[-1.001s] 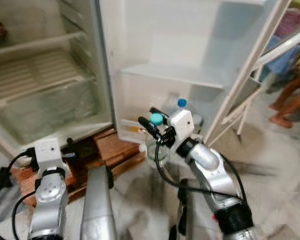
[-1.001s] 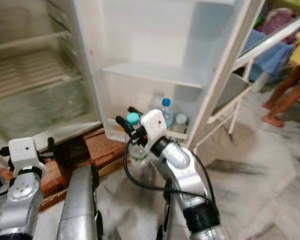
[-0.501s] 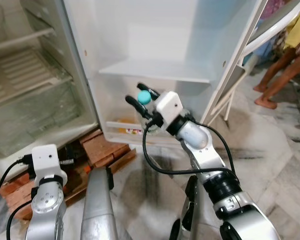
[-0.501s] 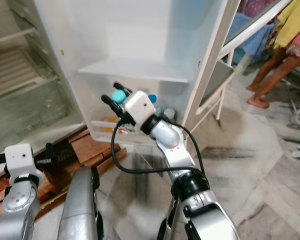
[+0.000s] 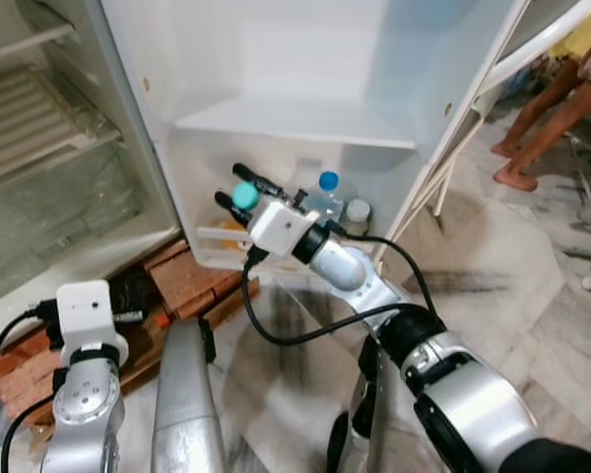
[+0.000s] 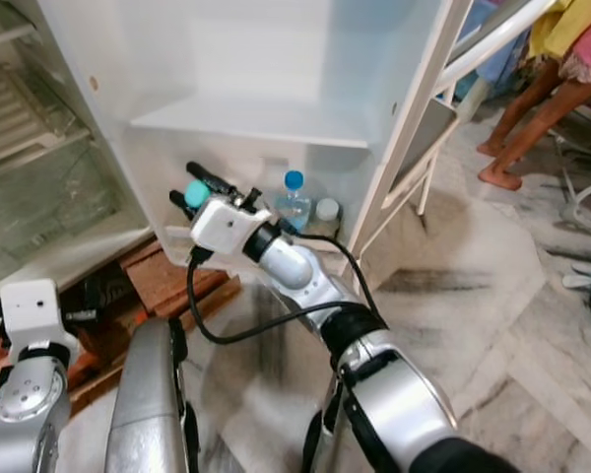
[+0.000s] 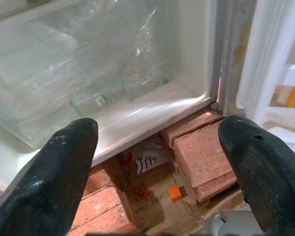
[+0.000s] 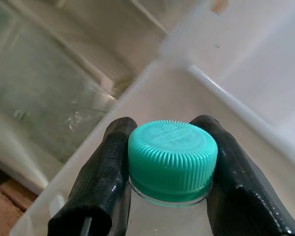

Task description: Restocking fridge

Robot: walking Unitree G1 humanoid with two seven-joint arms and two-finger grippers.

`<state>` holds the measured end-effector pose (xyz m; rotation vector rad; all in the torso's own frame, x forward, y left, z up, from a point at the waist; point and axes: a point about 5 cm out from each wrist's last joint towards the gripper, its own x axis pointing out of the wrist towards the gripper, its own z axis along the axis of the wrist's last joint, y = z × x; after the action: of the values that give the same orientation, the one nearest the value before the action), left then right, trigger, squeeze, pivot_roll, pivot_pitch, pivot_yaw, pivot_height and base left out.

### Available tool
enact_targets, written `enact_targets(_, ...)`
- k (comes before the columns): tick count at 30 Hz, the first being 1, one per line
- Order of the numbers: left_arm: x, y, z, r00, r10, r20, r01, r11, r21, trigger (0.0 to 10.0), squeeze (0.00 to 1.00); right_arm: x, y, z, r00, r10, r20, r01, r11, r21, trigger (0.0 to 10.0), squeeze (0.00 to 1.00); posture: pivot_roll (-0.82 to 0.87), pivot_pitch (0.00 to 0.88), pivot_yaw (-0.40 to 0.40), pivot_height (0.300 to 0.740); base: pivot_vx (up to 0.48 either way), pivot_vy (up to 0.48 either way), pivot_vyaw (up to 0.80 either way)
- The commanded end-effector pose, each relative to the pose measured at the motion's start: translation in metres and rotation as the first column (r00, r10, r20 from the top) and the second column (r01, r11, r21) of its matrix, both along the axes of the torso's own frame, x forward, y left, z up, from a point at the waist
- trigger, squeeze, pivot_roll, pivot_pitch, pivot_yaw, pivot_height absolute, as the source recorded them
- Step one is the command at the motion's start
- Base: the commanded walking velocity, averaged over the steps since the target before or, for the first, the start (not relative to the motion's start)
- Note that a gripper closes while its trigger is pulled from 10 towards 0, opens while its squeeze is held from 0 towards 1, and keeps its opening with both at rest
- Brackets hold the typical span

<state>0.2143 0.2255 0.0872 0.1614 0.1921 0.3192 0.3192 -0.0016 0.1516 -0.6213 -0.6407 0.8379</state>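
One clear plastic bottle with a ribbed teal screw cap [image 8: 172, 161] is clamped at its neck between the two black fingers of the right gripper [image 5: 242, 193], the fingers pressing on either side just under the cap. The bottle is held in front of the lowest bin of the open white fridge door [image 5: 305, 59], close to the bin's left end; whether its base is inside the bin or just in front of it cannot be told. In that same door bin [image 5: 217, 236], further toward the door's outer edge, stand a clear bottle with a blue cap [image 5: 327, 186] and, just beside it, a bottle with a pale grey-white cap [image 5: 357, 209]. A yellow-orange item [image 5: 234, 228] lies low in the bin near the held bottle. Above the bin runs a white door shelf [image 5: 295, 128].

The left gripper [image 7: 157, 167] hangs low with its fingers spread wide and holding nothing, pointing at the foot of the fridge, where reddish-brown bricks [image 7: 199, 157] lie under the cabinet's lower edge. Inside the cabinet sits a translucent crisper drawer [image 7: 78, 73] below ribbed shelves [image 5: 39, 108].

At the right, beyond the door, a person's bare legs [image 5: 542, 118] stand on the mottled stone floor [image 5: 512, 296].
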Motion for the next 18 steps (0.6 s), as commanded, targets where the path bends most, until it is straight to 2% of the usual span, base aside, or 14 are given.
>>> enact_targets(1,-0.004,0.001,0.003,1.0,0.002,-0.004,-0.002,1.0,0.028,10.0,0.0,-0.004,0.005,0.002,0.998,0.039,0.052,-0.039,0.999,-0.014,10.0,0.0,0.28,0.206,-0.085,0.491,0.0,0.0,0.0)
enact_targets(3,-0.006,0.001,0.004,1.0,-0.002,0.0,0.002,0.999,0.035,10.0,0.0,-0.006,0.01,0.008,0.995,0.06,0.085,-0.061,0.998,0.006,10.0,0.0,0.29,0.212,-0.088,0.491,0.0,0.0,0.0)
enact_targets(4,-0.01,0.001,0.005,1.0,-0.001,-0.003,0.001,0.999,0.04,10.0,0.0,-0.007,0.015,0.015,0.988,0.065,0.143,-0.071,0.997,0.039,10.0,0.0,0.29,0.215,-0.09,0.491,0.0,0.0,0.0)
enact_targets(7,-0.014,0.0,0.004,1.0,0.003,-0.012,-0.003,0.999,0.037,10.0,0.0,-0.004,0.019,0.026,0.985,0.027,0.171,-0.045,0.994,0.102,10.0,0.0,0.29,0.219,-0.093,0.491,0.0,0.0,0.0)
enact_targets(9,-0.015,-0.001,0.004,1.0,0.002,-0.012,-0.002,0.999,0.037,10.0,0.0,-0.004,0.019,0.027,0.984,0.022,0.176,-0.042,0.993,0.108,10.0,0.0,0.29,0.223,-0.093,0.491,0.0,0.0,0.0)
enact_targets(14,-0.015,-0.004,0.006,1.0,-0.013,-0.014,0.014,0.999,0.038,10.0,0.0,-0.002,0.018,0.01,0.987,-0.026,0.156,0.016,0.998,0.064,10.0,0.0,0.31,0.238,-0.098,0.491,0.0,0.0,0.0)
enact_targets(15,-0.016,-0.005,0.007,1.0,-0.016,-0.016,0.017,0.999,0.037,10.0,0.0,-0.003,0.017,0.0,0.988,-0.041,0.151,0.038,0.999,0.024,10.0,0.0,0.31,0.245,-0.099,0.491,0.0,0.0,0.0)
enact_targets(18,-0.018,-0.004,0.008,1.0,-0.019,-0.017,0.02,0.999,0.039,10.0,0.0,-0.003,0.014,-0.01,0.989,-0.058,0.135,0.06,0.998,-0.016,10.0,0.0,0.32,0.252,-0.102,0.491,0.0,0.0,0.0)
